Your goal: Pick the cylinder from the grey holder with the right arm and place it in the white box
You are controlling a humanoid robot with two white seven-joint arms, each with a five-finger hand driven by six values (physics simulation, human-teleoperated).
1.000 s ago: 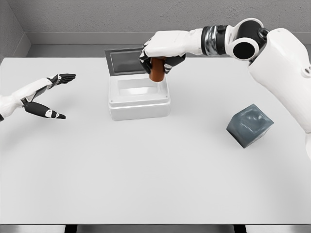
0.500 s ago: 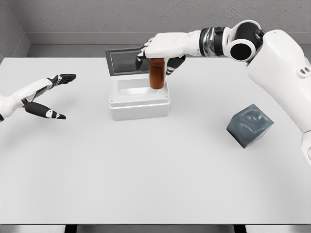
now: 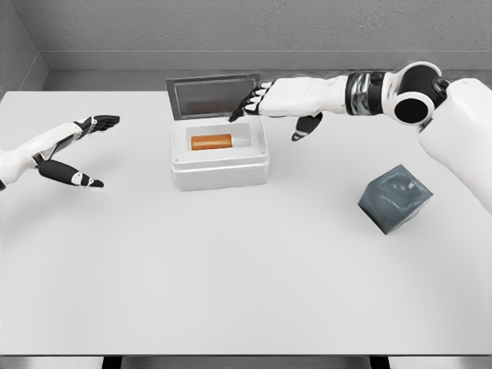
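Cylinder (image 3: 211, 141) lies flat inside white box (image 3: 220, 171), just below right hand (image 3: 270, 104) fingertips; fingers spread, empty: placement judged done. Left hand (image 3: 68, 152) idle, fingers open.

Not much else for you to look at: a plain white desk (image 3: 231, 269) fills most of the view, with dark legs just visible under its front edge. Behind it there's a grey wall (image 3: 231, 27) with a paler strip along the bottom.

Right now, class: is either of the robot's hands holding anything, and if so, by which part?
Nothing is held. The right hand is open above the white box, where the cylinder lies on its side. The left hand is open too.
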